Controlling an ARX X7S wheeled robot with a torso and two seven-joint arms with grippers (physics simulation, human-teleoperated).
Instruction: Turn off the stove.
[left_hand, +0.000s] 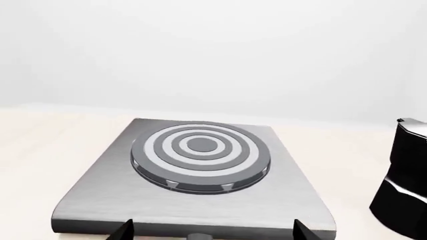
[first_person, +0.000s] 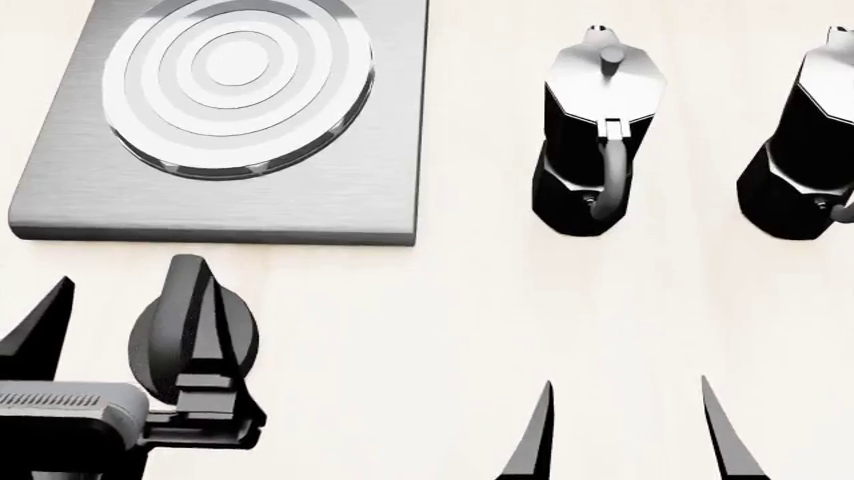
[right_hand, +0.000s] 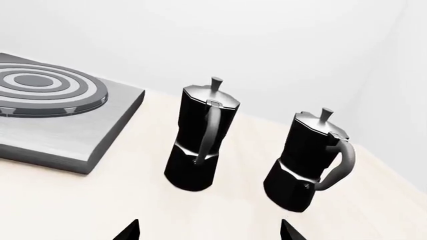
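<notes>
Head view: left tool (first_person: 127, 330) low over the pale worktop (first_person: 467, 300), fingers spread wide either side of the black knob (first_person: 187, 335), not clamped. Right tool (first_person: 625, 430) open, idle near the pots. One stove (first_person: 227, 130) beyond the knob; two moka pots (first_person: 601, 150) right of it.

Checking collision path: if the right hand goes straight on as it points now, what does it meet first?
Probably the nearer black-and-silver moka pot, upright roughly ahead of the open right hand; the second pot stands off-line, though depth is unclear.
</notes>
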